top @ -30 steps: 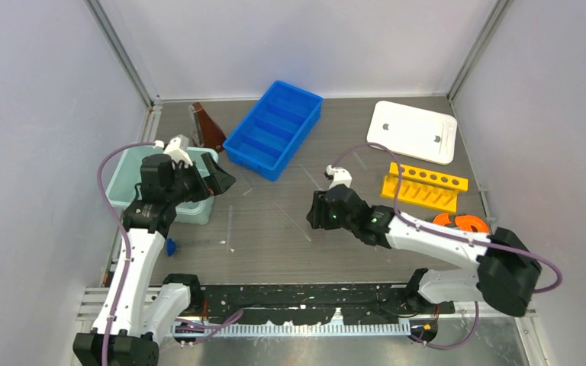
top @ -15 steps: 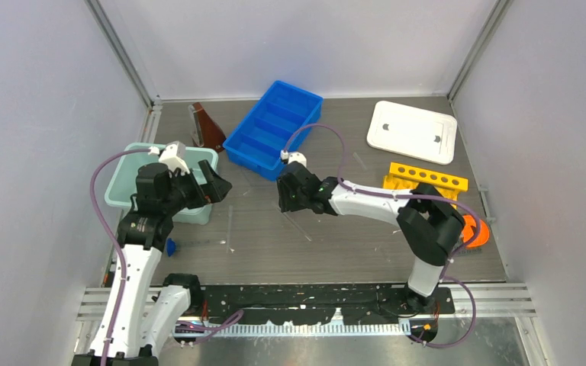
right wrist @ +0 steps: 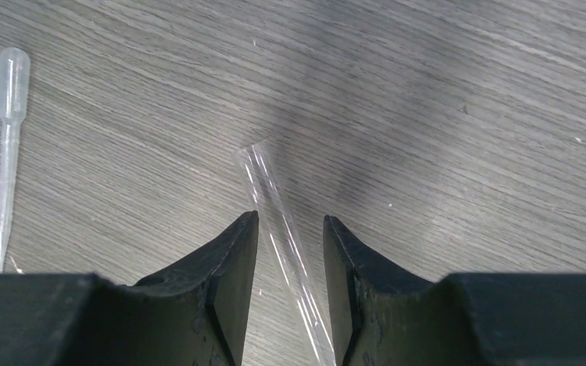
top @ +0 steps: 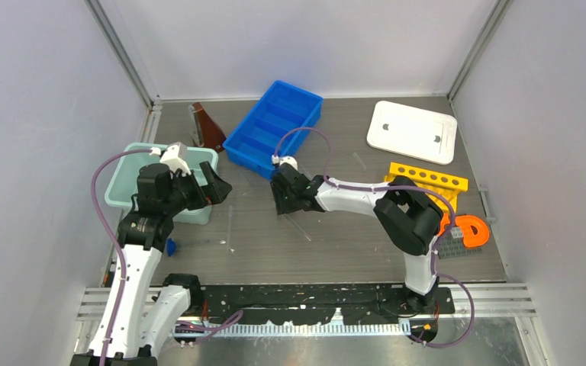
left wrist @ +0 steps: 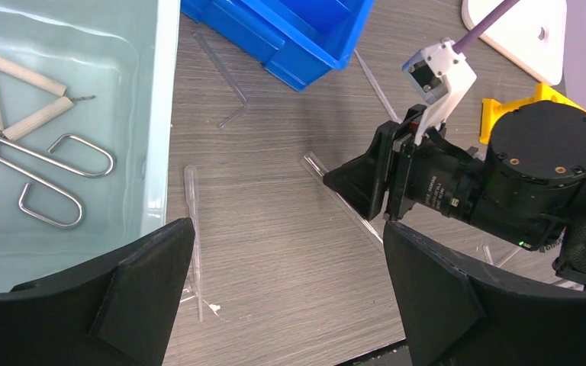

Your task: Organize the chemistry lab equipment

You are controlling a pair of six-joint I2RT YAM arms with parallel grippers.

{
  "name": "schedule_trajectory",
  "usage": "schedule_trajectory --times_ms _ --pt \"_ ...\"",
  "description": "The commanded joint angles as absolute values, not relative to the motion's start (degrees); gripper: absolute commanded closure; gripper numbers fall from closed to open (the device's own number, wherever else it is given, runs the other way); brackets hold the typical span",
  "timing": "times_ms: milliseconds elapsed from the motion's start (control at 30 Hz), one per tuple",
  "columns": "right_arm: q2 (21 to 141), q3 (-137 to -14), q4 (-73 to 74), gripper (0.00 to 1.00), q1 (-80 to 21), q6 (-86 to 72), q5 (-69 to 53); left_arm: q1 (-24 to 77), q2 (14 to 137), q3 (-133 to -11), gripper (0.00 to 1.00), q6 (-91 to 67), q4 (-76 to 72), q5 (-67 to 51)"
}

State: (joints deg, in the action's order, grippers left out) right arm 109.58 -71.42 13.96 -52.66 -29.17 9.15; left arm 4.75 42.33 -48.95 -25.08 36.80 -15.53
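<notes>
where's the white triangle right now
Left wrist view, upper left: the triangle lies inside the teal tub, right beside the metal tongs.

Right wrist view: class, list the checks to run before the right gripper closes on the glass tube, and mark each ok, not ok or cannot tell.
1. The glass tube lies between the open fingers of the right gripper: ok.
2. The tube lies flat on the table: ok.
3. The fingertips are low enough to grip: cannot tell.
4. The pipette is clear of the fingers: ok.
5. The left gripper is open, empty and apart from the right arm: ok.
</notes>
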Motion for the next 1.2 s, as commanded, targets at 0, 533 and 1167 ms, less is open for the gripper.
schedule_trajectory --times_ms 0,533,1167 --pt "110.9 -74.5 13.9 0.57 -53.3 -28.2 8.8 4.9 41.4 -49.9 0.02 -24.5 36.4 -15.2" --pt "114.2 -75.7 14.6 0.72 -54.5 -27.4 12.2 4.9 41.2 -49.7 0.02 -24.4 36.2 -15.4" --pt "96.8 -67.8 7.1 0.8 -54.5 -34.3 12.1 5.1 40.5 -48.6 0.01 -26.4 34.9 -24.4"
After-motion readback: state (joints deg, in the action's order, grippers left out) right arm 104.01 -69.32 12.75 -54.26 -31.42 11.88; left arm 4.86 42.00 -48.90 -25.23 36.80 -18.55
